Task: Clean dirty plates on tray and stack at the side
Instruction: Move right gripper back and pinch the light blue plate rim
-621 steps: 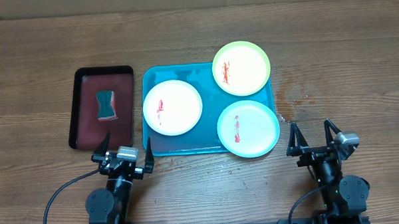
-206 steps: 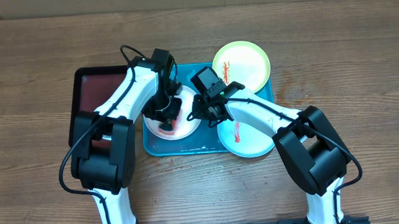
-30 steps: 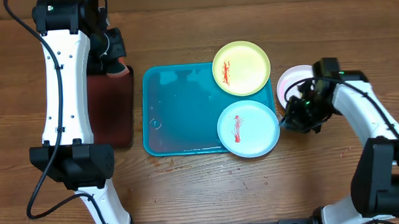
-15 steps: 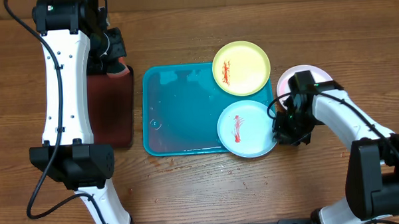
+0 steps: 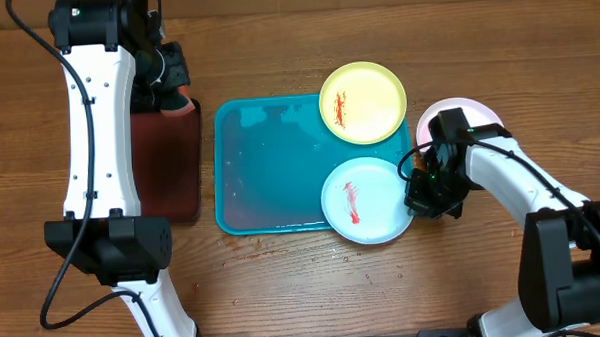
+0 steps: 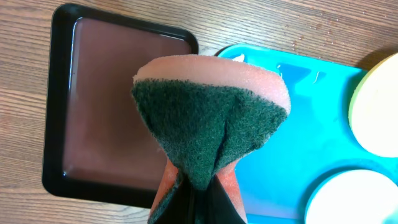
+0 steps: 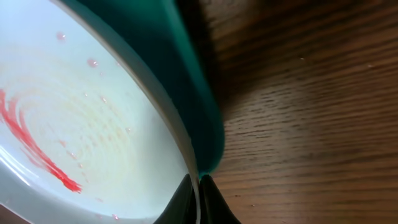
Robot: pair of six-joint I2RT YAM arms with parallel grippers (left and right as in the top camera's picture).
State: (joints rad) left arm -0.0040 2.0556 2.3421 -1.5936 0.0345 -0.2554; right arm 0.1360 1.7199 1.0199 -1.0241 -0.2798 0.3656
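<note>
Left arm is stretching forward, left tool (image 5: 172,81) clamping a sponge (image 6: 208,118); right arm is bending inward, right tool (image 7: 199,185) pinching the cyan plate (image 5: 366,201)

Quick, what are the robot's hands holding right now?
Left hand: closed on the sponge.
Right hand: closed on the pale cyan plate, pinching its rim.

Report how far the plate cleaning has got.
Done: the white plate lies off the blue tray, on the table at the right. In hand: the right gripper pinches the rim of the pale cyan plate, and the left gripper holds the sponge over the black tray. Left: that plate and the yellow-green plate carry red smears; neither is stacked.
</note>
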